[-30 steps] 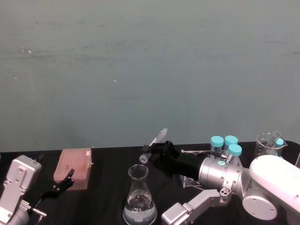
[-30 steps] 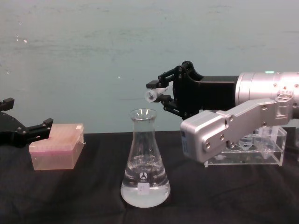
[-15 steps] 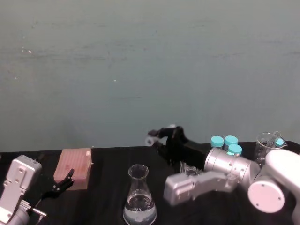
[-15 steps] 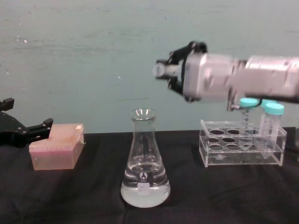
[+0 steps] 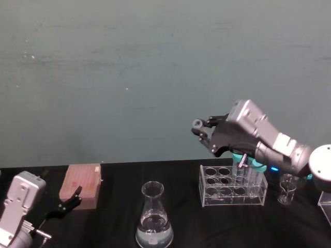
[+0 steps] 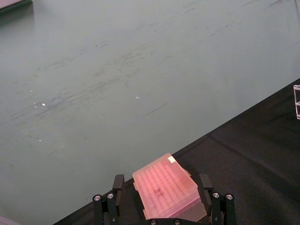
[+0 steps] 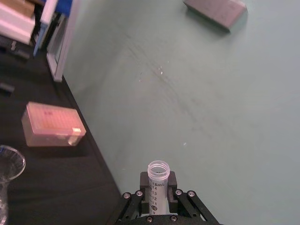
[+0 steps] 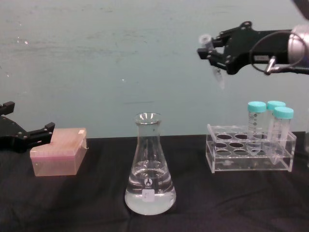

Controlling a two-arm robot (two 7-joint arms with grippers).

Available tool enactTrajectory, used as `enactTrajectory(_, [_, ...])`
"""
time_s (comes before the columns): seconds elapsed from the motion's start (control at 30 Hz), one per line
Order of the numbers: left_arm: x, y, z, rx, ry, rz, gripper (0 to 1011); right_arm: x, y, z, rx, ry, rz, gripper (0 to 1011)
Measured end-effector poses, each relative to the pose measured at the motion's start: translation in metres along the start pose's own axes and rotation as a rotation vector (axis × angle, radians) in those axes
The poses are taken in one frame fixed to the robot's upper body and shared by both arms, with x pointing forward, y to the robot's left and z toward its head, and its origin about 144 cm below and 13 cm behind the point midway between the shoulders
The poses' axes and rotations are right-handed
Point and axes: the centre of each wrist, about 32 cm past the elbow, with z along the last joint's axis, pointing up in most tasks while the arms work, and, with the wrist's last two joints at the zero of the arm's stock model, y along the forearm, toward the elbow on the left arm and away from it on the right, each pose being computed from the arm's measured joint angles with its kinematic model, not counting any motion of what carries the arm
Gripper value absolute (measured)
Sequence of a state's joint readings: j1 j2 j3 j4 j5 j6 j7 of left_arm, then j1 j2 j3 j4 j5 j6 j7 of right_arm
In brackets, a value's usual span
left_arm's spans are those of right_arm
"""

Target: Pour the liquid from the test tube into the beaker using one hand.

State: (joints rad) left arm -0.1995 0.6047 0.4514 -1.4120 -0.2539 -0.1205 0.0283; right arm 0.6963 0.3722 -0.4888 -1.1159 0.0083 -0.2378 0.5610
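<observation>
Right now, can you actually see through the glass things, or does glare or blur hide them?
In the chest view the beaker is sharp, its clear liquid showing pale against the black table. The test tube in the right gripper reads faintly against the wall. In the right wrist view its printed marks are legible; the head view is softer.

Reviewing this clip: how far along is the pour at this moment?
Done, it seems: the beaker holds clear liquid. In hand: the right gripper holds the test tube nearly upright, high above the clear rack. Left: probably setting the tube down. The left gripper sits by the pink box.
</observation>
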Motion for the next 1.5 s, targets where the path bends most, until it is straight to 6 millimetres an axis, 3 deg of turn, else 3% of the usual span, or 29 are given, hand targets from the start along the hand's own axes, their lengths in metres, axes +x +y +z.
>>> enactTrajectory(0.4, [0.0,0.0,0.0,0.0,0.0,0.0,1000,0.023,-0.01,-0.021,-0.018,0.276,0.053,213])
enactTrajectory(1.5, [0.0,0.0,0.0,0.0,0.0,0.0,1000,0.004,0.005,-0.052,-0.079,0.323,0.138,213])
